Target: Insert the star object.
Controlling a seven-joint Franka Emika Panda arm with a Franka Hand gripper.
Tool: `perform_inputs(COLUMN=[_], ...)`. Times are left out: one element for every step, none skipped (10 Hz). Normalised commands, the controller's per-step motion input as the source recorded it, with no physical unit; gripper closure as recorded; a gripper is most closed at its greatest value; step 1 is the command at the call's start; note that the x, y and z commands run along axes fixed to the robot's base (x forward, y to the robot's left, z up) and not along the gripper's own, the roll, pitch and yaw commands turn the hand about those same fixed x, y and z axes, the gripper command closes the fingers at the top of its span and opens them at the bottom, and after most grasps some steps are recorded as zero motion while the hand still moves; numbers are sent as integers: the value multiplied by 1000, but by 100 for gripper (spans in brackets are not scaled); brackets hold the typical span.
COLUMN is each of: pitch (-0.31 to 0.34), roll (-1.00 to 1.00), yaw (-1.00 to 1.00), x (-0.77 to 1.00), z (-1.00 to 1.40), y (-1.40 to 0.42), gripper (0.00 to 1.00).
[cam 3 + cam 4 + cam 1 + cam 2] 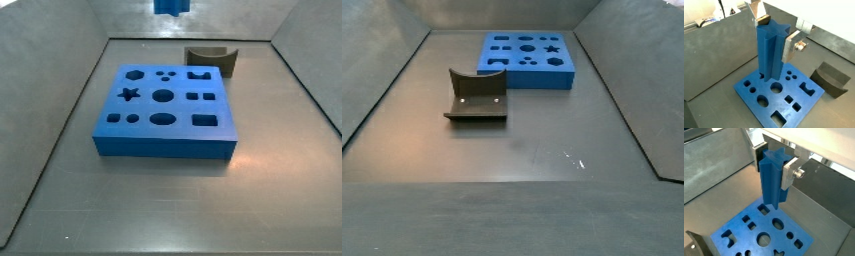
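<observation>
High above the holed block (pixel 777 97) on the counter (pixel 502 150), the tool (pixel 774 31) is clamped near the star object (pixel 769 52)'s top, which looks rigid, light and a bit slick.

jaws high above holed block (pixel 166 108), curved piece (pixel 210 58) beside it

gripper (pixel 773 31): flat silver plate fingers (pixel 789 174), dark pads, round silver screw on one (black cable behind).

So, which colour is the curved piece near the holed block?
Dark olive, clearest on the curved piece in a side view.
</observation>
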Motion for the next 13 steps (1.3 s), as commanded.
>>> perform_inputs(pitch=[0,-44,-26,-26,0,-3,-3,-23,-147,-153,-156,-44,0], roll=[0,0,0,0,-40,-139,-129,-113,-123,-109,-119,-114,-81], yaw=[0,-29,-23,-51,-429,-689,-729,-731,-391,-320,-380,-369,-309], x=[0,-706,-737,-737,-680,-534,-489,-503,-94,-6,0,186,180], z=[-31,-1000,-1000,-1000,-1000,-1000,-1000,-974,-746,-780,-669,-360,-271], y=[0,691,717,709,569,380,349,263,0,0,-63,0,54], gripper=[100,100,100,100,100,100,100,100,100,100,100,100,100])
